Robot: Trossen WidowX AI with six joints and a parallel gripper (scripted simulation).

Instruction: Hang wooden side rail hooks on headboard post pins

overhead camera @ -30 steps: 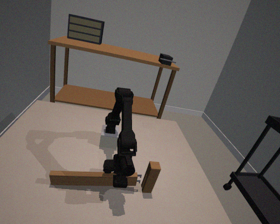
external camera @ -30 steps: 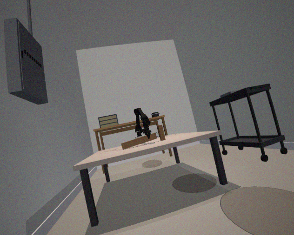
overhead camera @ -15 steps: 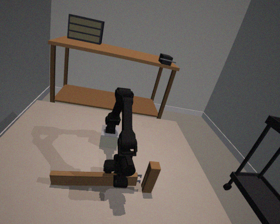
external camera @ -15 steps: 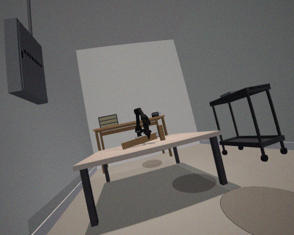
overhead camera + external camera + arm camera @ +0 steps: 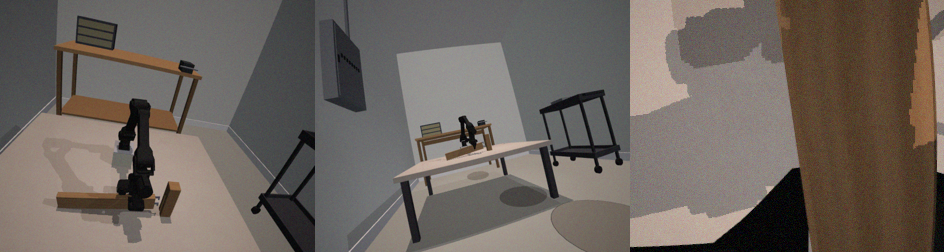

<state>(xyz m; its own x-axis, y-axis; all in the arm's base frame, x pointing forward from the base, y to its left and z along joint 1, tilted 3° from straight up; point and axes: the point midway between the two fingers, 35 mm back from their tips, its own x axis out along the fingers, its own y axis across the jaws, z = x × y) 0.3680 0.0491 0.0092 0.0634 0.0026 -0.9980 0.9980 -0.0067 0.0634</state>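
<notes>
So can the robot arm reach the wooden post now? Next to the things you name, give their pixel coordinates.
Probably yes: the post (image 5: 172,199) (image 5: 488,142) stands just past the hooks (image 5: 157,200). But its gripper (image 5: 135,205) (image 5: 474,147) is shut on the rail (image 5: 89,201) (image 5: 459,153) (image 5: 855,125), so it likely couldn't grab it.

The post (image 5: 170,199) (image 5: 488,142) — upright (close) — blocks the rail's end (image 5: 149,201) (image 5: 480,146).
</notes>
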